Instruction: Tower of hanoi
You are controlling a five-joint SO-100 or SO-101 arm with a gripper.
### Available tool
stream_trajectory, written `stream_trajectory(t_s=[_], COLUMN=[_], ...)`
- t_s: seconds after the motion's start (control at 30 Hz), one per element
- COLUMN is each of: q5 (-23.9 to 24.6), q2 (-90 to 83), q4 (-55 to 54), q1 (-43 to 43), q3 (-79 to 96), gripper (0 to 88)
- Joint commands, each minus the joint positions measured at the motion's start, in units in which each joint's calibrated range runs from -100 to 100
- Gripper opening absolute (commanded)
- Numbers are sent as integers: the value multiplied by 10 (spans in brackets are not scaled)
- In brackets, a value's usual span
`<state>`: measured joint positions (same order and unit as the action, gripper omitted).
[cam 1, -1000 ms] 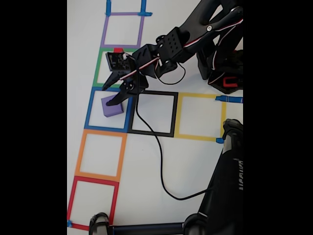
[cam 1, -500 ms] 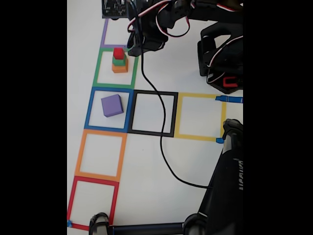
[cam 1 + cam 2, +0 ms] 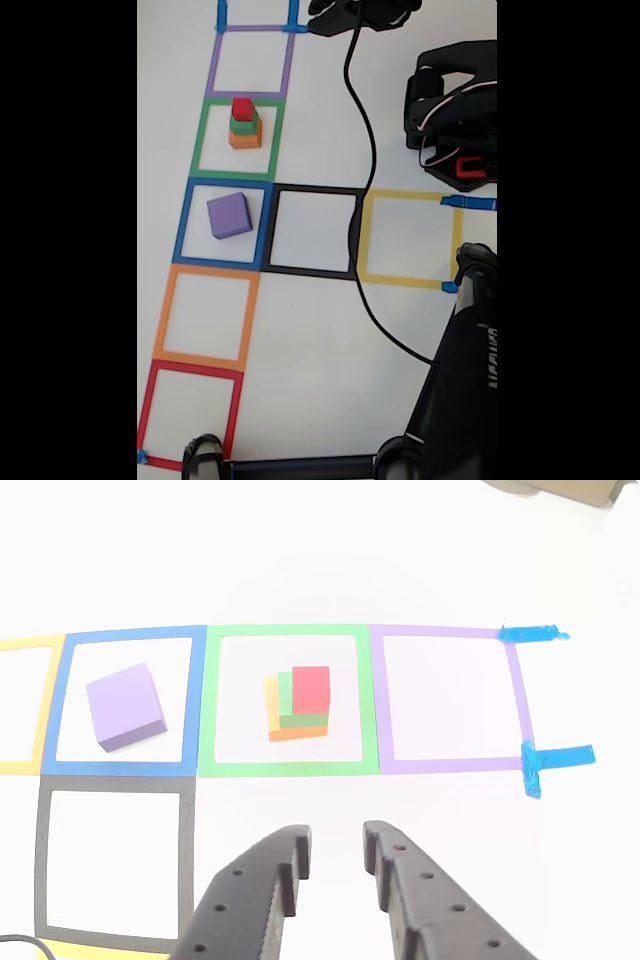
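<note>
— Pulled back, has it? A second ago the arm reached down over the purple cube [image 3: 229, 215]; now just its dark end [image 3: 362, 14] shows at the top edge of the fixed view.

— Yes. That cube sits alone inside the blue tape square [image 3: 222, 224], left of centre. Just above, inside the green tape square [image 3: 238, 137], the orange cube [image 3: 244, 138] carries the green cube [image 3: 243, 125] and the red cube [image 3: 242, 108].

— And the gripper [image 3: 334, 849]?

— Bottom centre of the other view, jaws slightly parted, gripping nothing, below the stack. A black cable [image 3: 362, 200] trails down the white table [image 3: 320, 340].
</note>
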<state>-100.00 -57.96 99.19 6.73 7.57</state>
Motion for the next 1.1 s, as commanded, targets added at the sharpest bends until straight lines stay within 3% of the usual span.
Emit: stream_trajectory(t_s=[0.0,0.37,0.5,0.6,1.07], q5=[0,0,0,0,0], q2=[-11,-92,-80,-61,77], q4=[-26,-450,-602,-673,-938], q1=[17,66,86,92,28], q3=[48,497,612,656,726], gripper=[12,25,114,174,213])
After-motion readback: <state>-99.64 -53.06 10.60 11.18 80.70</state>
